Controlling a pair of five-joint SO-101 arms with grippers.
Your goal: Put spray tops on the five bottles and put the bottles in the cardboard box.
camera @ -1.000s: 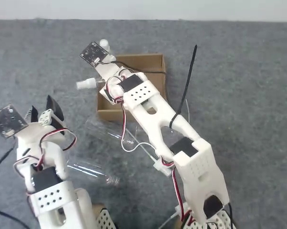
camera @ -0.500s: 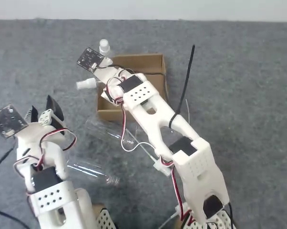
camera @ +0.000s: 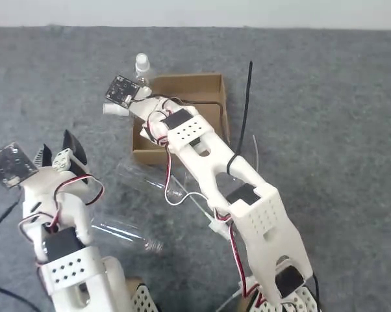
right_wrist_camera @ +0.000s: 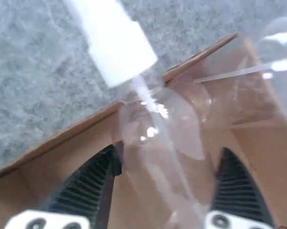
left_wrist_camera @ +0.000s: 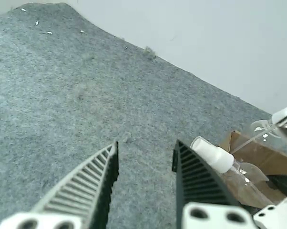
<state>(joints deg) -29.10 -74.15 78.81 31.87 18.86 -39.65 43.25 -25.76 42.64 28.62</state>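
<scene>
The left gripper (camera: 56,148) is sitting toward 8 o'clock in the overhead view, its jaws spreading wide with nothing between them but grey carpet (camera: 325,130). Toward 3 o'clock from it, a first loose bottle (camera: 127,234) and a second loose bottle (camera: 140,177) are lying on their sides, both apparently lacking tops, each with its long axis running roughly from 10 to 4 o'clock. Further toward 12 o'clock, the right arm is stretching across to the cardboard box (camera: 202,83). The right gripper (right_wrist_camera: 168,155) is straddling a capped bottle (right_wrist_camera: 158,138), one jaw on each side of the clear body and closing but not yet gripping it. This bottle is lying tilted, its long axis running about 9 to 3 o'clock. Its spray top (camera: 114,109) is poking out past the box's 9 o'clock wall, while its base is pointing into the box. A standing bottle (camera: 141,63) is already occupying the box's 11 o'clock corner. The right arm is far nearer this work than the left. To seat the tilted bottle, the neck probably needs swinging toward 3 o'clock, inside the wall, before the jaws are opening.
</scene>
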